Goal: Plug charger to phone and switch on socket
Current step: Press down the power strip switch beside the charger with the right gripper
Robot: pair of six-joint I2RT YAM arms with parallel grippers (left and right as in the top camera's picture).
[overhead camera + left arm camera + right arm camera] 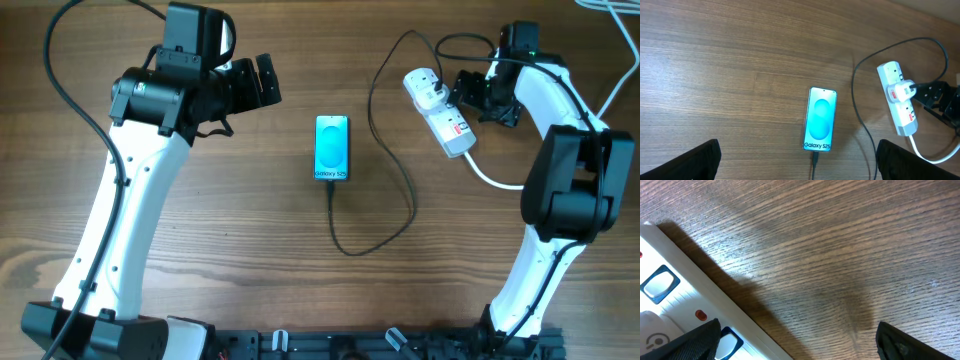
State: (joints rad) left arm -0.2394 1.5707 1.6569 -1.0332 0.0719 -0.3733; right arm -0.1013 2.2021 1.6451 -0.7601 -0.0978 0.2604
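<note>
One phone [332, 148] lies flat at the middle of the table [250, 230], its teal screen lit and facing up, the lettered edge on the near side. One charger [408, 205] meets that near edge with its small black tip, and from the left wrist view the tip looks seated in the phone. From there the thin black cable runs nearer, loops round to the right, climbs to the far side and ends at one white adapter [428, 90].

The adapter sits in the middle of one socket [452, 128], a white strip lying at a slant to the far right of the phone and well apart from it. Two rocker switches and two small red marks on it show in the right wrist view; which way the rockers are set, I cannot tell. One thick white cord [492, 178] leaves the strip's near end and runs right, under the right arm.

The right gripper [474, 97] is just beside the strip on its right, fingers spread wide, gripping nothing. The left gripper [262, 82] is to the far left of the phone, jaws likewise fully apart and empty.
</note>
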